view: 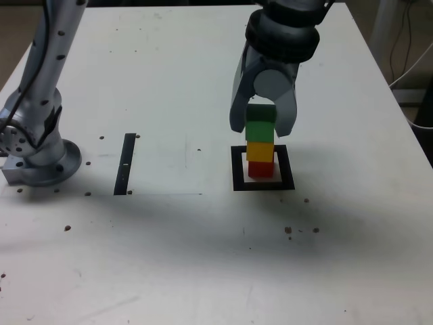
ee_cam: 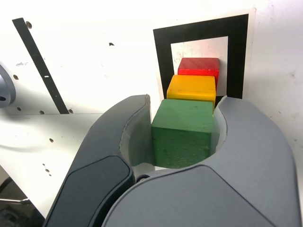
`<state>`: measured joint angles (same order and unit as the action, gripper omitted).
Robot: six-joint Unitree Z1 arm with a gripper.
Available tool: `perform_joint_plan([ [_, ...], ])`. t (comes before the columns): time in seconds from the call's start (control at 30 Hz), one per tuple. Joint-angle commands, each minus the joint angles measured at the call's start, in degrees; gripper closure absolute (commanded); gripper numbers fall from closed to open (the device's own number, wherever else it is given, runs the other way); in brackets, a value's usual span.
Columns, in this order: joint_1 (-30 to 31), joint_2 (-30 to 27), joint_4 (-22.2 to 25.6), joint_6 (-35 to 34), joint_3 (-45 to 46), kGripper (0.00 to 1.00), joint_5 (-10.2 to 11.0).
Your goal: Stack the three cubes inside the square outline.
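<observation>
While the end effector (view: 260, 128) pinches the green cube (view: 260, 128) directly above the yellow cube (view: 260, 150) and red cube (view: 260, 168), this column stands inside the square outline (view: 263, 186); release looks next.

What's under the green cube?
Under the green cube sits the yellow cube, and beneath that the red cube, inside the square outline. The end effector is shut on the green one. The faces where the cubes meet are only partly hidden.
</observation>
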<state>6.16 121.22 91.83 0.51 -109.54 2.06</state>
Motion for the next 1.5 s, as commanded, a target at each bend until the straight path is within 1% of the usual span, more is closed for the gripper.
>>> perform_joint_plan([
  [0.0,0.0,0.3,0.3,0.0,0.0,0.33,-0.2],
  [0.07,0.0,0.2,0.1,0.0,0.0,0.16,-0.2],
  [0.13,0.0,0.2,0.0,0.0,0.1,0.04,-0.2],
  [0.2,0.0,0.1,0.0,0.0,0.3,0.01,-0.1],
  [0.4,0.0,0.0,0.2,0.0,1.2,0.01,0.5],
  [0.73,0.0,-0.4,0.4,-0.3,3.6,0.01,0.8],
  [0.9,0.4,-2.1,0.5,-0.3,3.9,0.00,1.0],
  [1.1,2.0,-8.5,1.0,-0.1,2.2,0.01,0.9],
  [1.2,2.5,-12.3,1.5,0.1,3.1,0.01,0.6],
  [1.33,2.6,-18.4,1.9,0.4,9.5,0.00,0.7],
  [1.47,2.6,-24.1,1.7,1.1,18.4,0.00,1.5],
])
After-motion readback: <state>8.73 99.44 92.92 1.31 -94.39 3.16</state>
